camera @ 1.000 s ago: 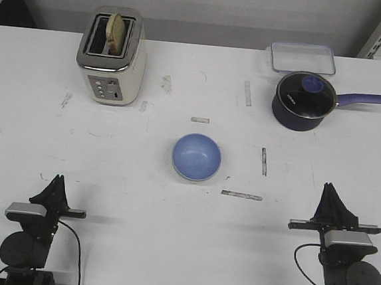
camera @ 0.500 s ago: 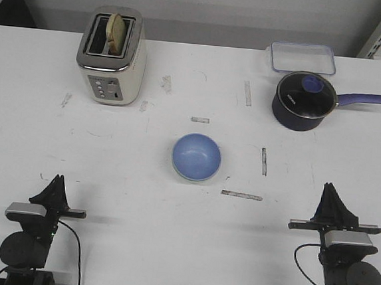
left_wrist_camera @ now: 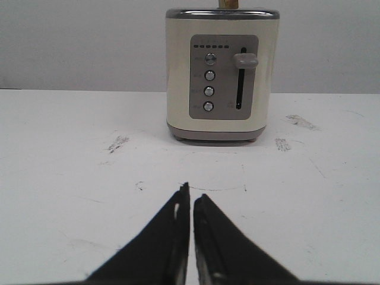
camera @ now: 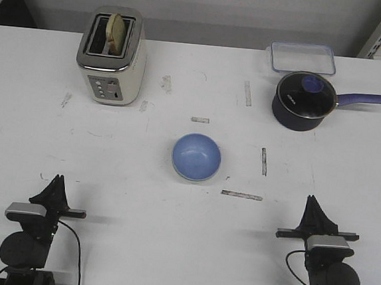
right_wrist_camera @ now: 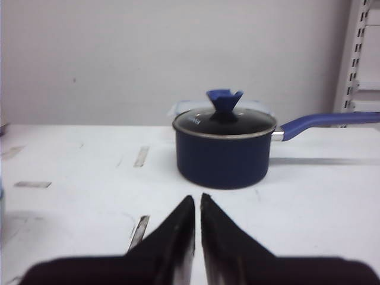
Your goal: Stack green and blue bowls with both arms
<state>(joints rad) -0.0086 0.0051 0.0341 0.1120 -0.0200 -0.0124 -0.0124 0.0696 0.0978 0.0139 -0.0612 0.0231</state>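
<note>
The light blue bowl (camera: 196, 156) sits at the middle of the white table (camera: 136, 231). A thin pale green rim shows under its near edge, so the green bowl seems to lie beneath it. My left gripper (camera: 57, 179) rests at the front left, shut and empty, well away from the bowl. In the left wrist view its fingertips (left_wrist_camera: 191, 193) point at the toaster. My right gripper (camera: 312, 200) is moving at the front right, shut and empty. In the right wrist view its tips (right_wrist_camera: 197, 199) point at the saucepan.
A cream toaster (camera: 112, 55) with bread in it stands at the back left, and shows in the left wrist view (left_wrist_camera: 222, 71). A navy lidded saucepan (camera: 303, 100) with a long handle and a clear lidded box (camera: 303, 57) stand at the back right. Tape strips (camera: 241, 195) lie near the bowl.
My right arm has come down a little at the front edge, still shut. The left arm and the bowl have not moved.
</note>
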